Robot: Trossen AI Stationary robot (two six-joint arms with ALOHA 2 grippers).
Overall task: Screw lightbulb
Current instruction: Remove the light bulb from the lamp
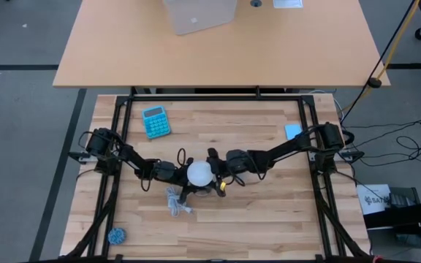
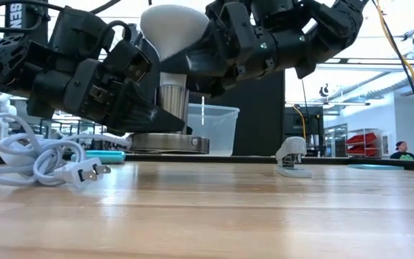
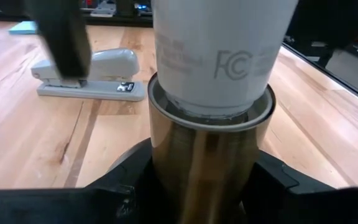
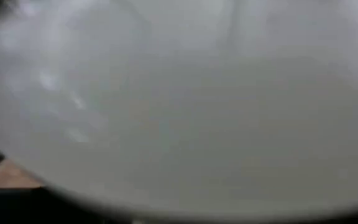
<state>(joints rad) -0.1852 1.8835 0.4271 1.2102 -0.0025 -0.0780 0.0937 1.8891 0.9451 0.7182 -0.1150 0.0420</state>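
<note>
White cone-shaped lightbulb [image 2: 171, 32] stands upright, base down in shiny round metal socket [image 3: 209, 155]. Left gripper [image 2: 131, 108] fingers clamp socket, steadying it for turning. Right gripper [image 2: 225, 47] beside bulb's dome, fingers spread, gripping nothing.

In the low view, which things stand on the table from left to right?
White cord with plug → grey stapler. The left tool is at the socket, the right tool by the bulb.
</note>
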